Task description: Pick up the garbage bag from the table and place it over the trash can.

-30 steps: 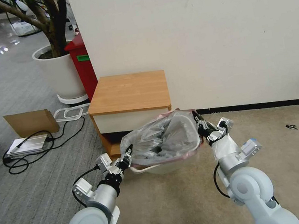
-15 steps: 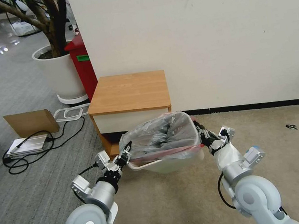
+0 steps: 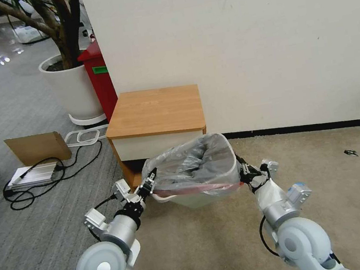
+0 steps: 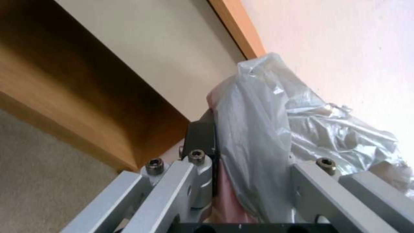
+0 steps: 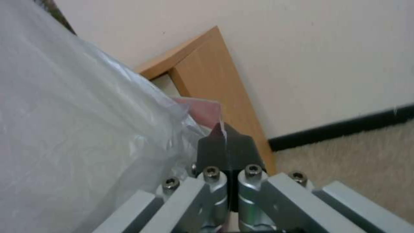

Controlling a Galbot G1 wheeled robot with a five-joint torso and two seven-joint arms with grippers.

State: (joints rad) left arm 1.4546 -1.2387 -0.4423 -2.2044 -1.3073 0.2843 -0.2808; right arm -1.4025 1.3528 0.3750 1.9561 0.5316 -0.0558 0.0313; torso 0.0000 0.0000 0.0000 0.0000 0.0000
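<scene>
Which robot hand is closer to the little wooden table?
Left. The left gripper holds the garbage bag right in front of the table, by its lower shelf. The right gripper holds the bag's other side, farther out past the trash can.

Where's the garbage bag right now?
In the head view the garbage bag sits over the trash can, on the carpet in front of the table, stretched between the left gripper and right gripper, whose jaws pinch its pink rim.

Crinkly grey garbage bag (image 3: 195,164) with pink rim, stretched open over cream trash can (image 3: 189,200), before wooden table (image 3: 155,111)
</scene>
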